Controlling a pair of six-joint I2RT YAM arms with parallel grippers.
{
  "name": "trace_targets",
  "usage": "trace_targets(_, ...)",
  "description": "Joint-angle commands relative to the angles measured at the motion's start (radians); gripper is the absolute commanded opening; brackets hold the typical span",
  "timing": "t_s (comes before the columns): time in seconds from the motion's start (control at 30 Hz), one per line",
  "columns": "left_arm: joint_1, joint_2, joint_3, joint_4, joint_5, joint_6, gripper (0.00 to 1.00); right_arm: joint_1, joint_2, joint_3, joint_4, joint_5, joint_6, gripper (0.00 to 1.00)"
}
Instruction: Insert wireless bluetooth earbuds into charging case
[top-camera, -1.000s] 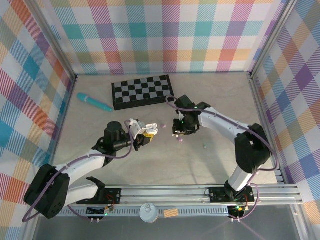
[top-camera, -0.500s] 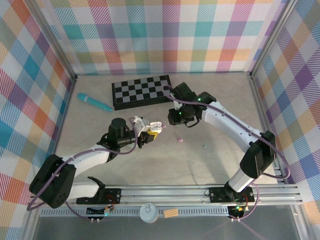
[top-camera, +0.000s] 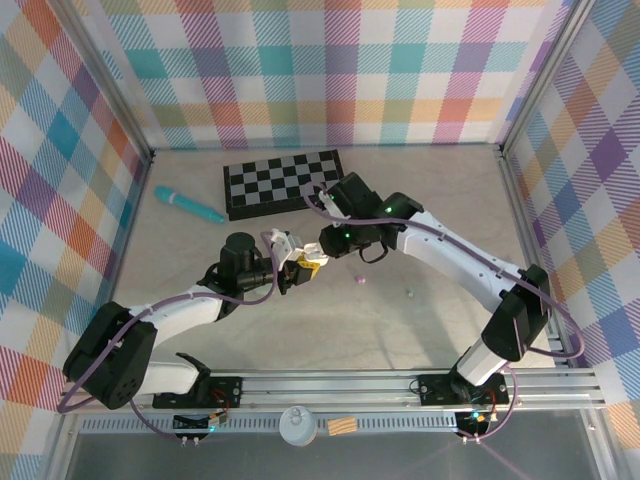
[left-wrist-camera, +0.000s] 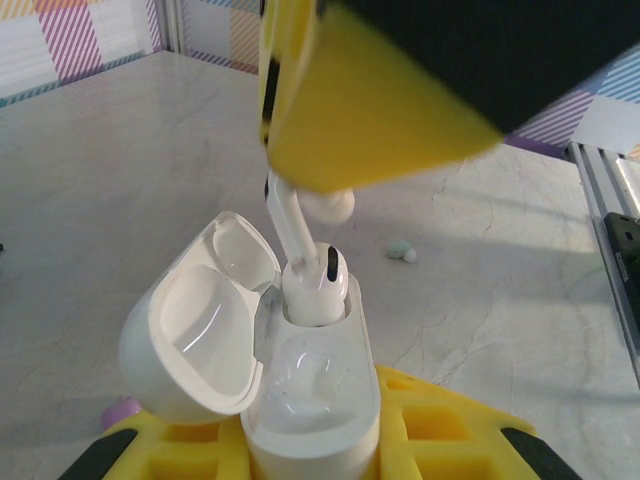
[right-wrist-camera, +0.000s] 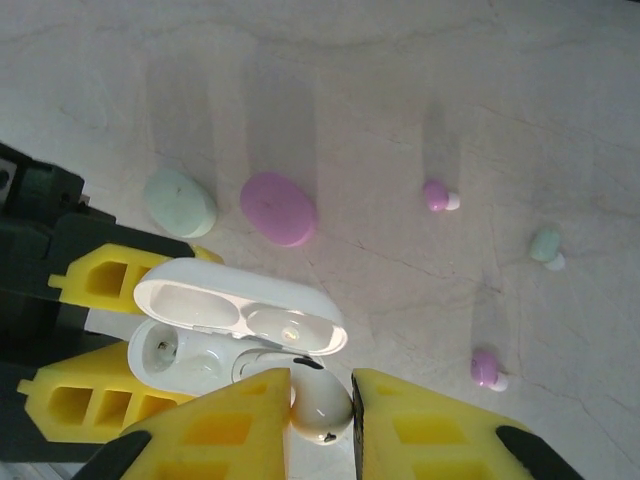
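My left gripper (left-wrist-camera: 310, 445) is shut on a white charging case (left-wrist-camera: 312, 400), held upright with its lid (left-wrist-camera: 195, 335) swung open. My right gripper (right-wrist-camera: 320, 400) is shut on a white earbud (right-wrist-camera: 323, 412), directly above the case (right-wrist-camera: 195, 352). A second white earbud sits in the case's far socket; the near socket is empty. From above, the two grippers (top-camera: 298, 267) (top-camera: 324, 243) meet at the table's middle. Two pink earbuds (right-wrist-camera: 437, 195) (right-wrist-camera: 487, 370) and a pale green one (right-wrist-camera: 546, 245) lie loose on the table.
A pale green case (right-wrist-camera: 180, 200) and a pink case (right-wrist-camera: 278, 208) lie shut on the table beside the grippers. A black-and-white checkerboard (top-camera: 285, 183) lies at the back, a teal stick (top-camera: 188, 204) to its left. A metal rail (top-camera: 350, 385) runs along the front edge.
My right gripper has travelled left with the white earbud, from the table's middle to just above the case. The left gripper with the case has shifted slightly towards it.
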Motion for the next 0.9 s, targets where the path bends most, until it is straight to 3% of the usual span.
trace_targets(0.0,-0.009,0.003,0.034,0.05,0.047,-0.013,0.0,0.015,-0.039,-0.016,0.086,-0.003,-0.088,0.23)
trace_targets(0.33,-0.009,0.0,0.043,0.036,0.058,-0.019,0.0,0.033,-0.033,-0.023,0.119,0.016,-0.155,0.22)
trace_targets(0.87,-0.009,0.009,0.045,0.058,0.05,-0.042,0.0,0.039,-0.041,-0.044,0.168,-0.009,-0.112,0.22)
